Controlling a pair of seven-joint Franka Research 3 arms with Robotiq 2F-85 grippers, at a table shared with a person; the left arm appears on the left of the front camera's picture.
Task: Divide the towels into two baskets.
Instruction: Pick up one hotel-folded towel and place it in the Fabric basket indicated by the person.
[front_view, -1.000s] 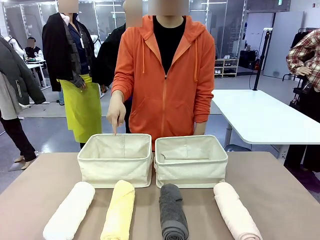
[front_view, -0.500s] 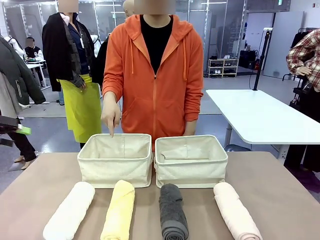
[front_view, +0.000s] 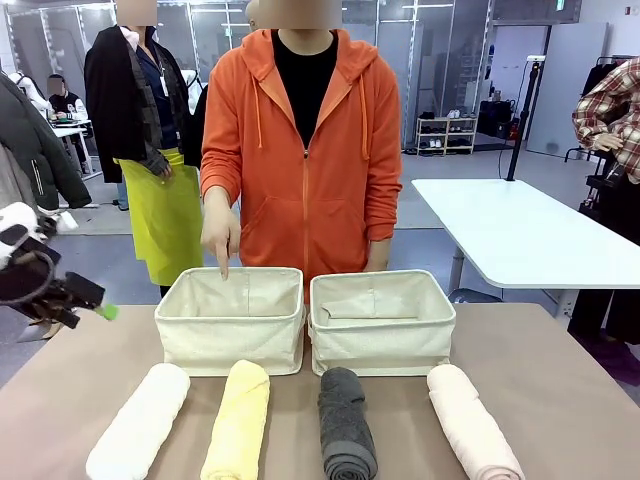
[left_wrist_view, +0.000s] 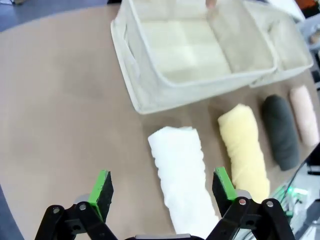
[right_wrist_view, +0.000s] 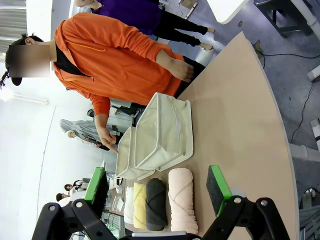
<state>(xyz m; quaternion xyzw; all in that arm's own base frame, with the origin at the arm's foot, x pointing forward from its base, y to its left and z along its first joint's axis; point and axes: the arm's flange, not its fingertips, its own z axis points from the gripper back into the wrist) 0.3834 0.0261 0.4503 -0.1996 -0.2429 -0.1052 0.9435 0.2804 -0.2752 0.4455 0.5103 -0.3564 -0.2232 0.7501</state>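
Front camera faces across table (front_view: 560, 400), left wrist close above towels (left_wrist_view: 182, 185), right wrist rolled, farther, baskets (front_view: 232, 335) shared

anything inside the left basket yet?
Left basket: left wrist view shows bare canvas floor, nothing on it. A person's finger points down over its far rim. In the front view its near wall hides the floor.

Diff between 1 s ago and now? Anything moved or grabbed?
The left gripper has come in from the front view's left edge toward the table, open and empty. The person's hand shifted slightly left, still pointing at the far rim of the left basket. Nothing was grabbed or let go. The white towel, yellow towel, grey towel, pink towel and right basket stayed put.
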